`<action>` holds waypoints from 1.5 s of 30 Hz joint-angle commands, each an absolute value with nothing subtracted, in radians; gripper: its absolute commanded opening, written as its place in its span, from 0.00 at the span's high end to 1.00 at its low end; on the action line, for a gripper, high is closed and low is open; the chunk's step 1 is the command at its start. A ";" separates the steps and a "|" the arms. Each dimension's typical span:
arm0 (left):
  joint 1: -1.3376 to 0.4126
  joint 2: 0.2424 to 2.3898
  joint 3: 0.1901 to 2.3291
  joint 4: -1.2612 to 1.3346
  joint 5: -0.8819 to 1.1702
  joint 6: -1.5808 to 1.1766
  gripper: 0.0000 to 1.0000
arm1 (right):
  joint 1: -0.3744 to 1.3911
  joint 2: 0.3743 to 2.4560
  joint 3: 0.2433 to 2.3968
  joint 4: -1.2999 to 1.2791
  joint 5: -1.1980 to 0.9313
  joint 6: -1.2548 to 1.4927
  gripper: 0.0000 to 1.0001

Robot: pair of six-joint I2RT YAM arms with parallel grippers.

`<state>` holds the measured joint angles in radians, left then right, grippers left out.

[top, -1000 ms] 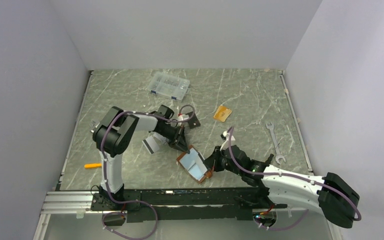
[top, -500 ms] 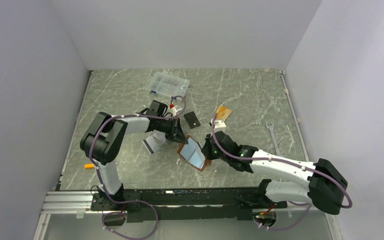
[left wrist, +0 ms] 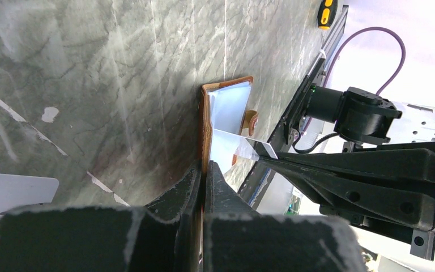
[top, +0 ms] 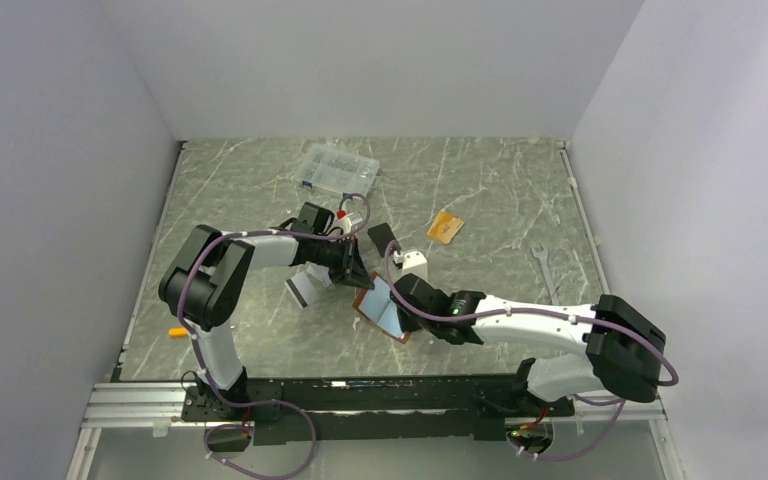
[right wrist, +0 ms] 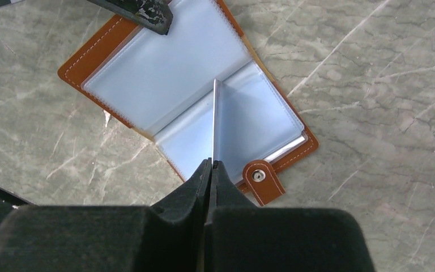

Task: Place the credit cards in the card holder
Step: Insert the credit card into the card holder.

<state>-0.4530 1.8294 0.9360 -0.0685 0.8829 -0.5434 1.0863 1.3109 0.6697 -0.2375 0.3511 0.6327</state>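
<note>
The brown card holder [top: 384, 311] lies open on the table, its clear sleeves facing up [right wrist: 164, 73], its snap strap [right wrist: 263, 181] at the near side. My left gripper [top: 356, 273] is shut on the edge of its brown cover [left wrist: 205, 130]. My right gripper [top: 406, 294] is shut on a thin silver credit card [right wrist: 213, 122], held edge-on with its far end down in the holder's fold. The card also shows in the left wrist view [left wrist: 243, 146]. An orange card [top: 445, 226] lies at the back right. Silver cards [top: 305, 290] lie left of the holder.
A small flat black rectangle [top: 382, 238] lies behind the holder. A clear compartment box [top: 338, 170] stands at the back. A wrench [top: 550, 285] lies at the right. An orange-handled screwdriver [top: 178, 331] lies near the left arm's base.
My right arm has shifted slightly left and forward, keeping the card over the open holder. My left gripper and the holder's cover edge shifted slightly back and left, then stayed put.
</note>
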 commanded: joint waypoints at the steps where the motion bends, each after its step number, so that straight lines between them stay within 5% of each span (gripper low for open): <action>1: -0.455 1.788 0.934 -0.053 0.881 -0.543 1.00 | 1.098 1.331 0.702 -0.284 0.358 0.649 0.98; 22: -0.474 1.771 0.931 -0.044 0.897 -0.530 1.00 | 0.964 1.422 0.838 -0.328 0.183 0.516 0.88; 31: -0.475 1.767 0.932 -0.056 0.885 -0.520 1.00 | 0.943 1.450 0.852 -0.346 0.114 0.500 1.00; 41: -0.475 1.763 0.935 -0.061 0.882 -0.517 1.00 | 0.920 1.481 0.885 -0.418 0.022 0.476 0.83; 45: -0.475 1.760 0.935 -0.058 0.883 -0.517 1.00 | 0.914 1.486 0.899 -0.428 0.021 0.477 0.95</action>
